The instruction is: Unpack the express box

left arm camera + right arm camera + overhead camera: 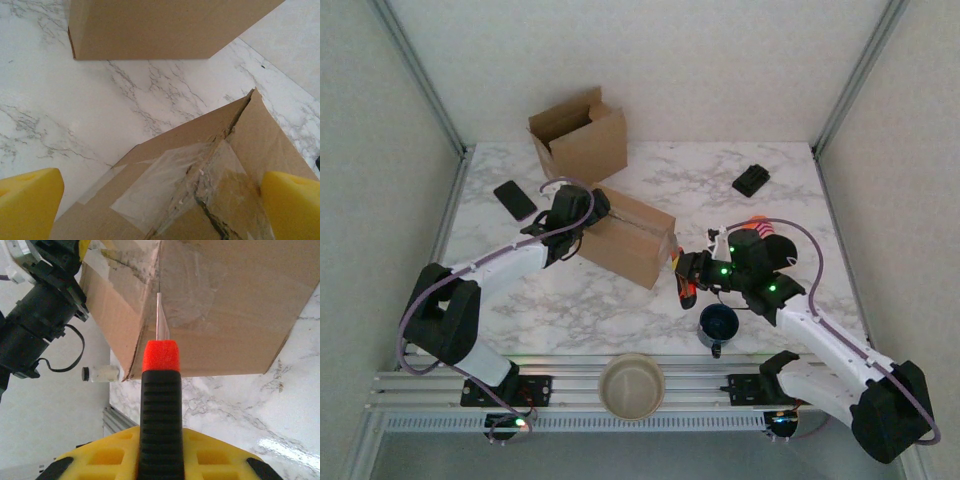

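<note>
You have bright, even light from above; the white grey-veined marble tabletop [660,190] looks washed out overhead; shadows are faint, hugging the brown taped cardboard box [630,245]; in your right wrist view glare whitens the marble at four o'clock, while the red-tipped black-handled box cutter [160,390] is crisp; left wrist, the yellow foam finger pads [30,200] at eight and four o'clock blur.

The taped box [200,170] is cut off by the left wrist picture's lower edge, and the other box [165,25] by its upper edge. The taped box's contents are hidden. The knife [160,405] handle runs off the right wrist picture's bottom; whether its thin blade touches the seam cannot be told.
</note>
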Robot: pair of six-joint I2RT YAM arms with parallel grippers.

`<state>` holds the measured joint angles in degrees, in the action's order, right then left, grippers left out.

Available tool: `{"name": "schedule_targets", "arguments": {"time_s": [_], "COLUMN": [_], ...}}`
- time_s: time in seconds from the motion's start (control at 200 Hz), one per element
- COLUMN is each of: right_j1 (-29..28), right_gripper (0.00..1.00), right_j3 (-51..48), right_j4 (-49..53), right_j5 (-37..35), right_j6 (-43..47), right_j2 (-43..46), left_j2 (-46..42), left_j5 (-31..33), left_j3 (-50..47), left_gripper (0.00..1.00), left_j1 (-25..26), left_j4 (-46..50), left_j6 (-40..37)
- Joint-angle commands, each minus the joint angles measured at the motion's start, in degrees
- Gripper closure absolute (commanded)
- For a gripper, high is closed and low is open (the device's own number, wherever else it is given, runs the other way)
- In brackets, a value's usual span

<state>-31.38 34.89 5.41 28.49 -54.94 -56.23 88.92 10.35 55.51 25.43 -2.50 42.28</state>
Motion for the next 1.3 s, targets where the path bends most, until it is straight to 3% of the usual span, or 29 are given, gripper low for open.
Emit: {"name": "schedule_targets", "arguments": {"time_s": [0.0,1.292], "right_j1": [0.2,0.2], "right_gripper": [1.0,1.0], "right_j3": [-0.5,-1.3], "right_j4": [-3.0,-8.1], "right_j5": [-0.1,2.5], "right_j6": [-0.8,-2.0], "right_j2": [-0.5,-2.8], "left_j2": [0.8,1.3], "left_j5": [1.7,1.8], "left_j3": [-1.0,-1.1], "left_gripper": [0.0,0.0], "left_j1": [0.3,0.3], "left_j4": [5.4,5.5], "left_j6": [0.9,0.9]}}
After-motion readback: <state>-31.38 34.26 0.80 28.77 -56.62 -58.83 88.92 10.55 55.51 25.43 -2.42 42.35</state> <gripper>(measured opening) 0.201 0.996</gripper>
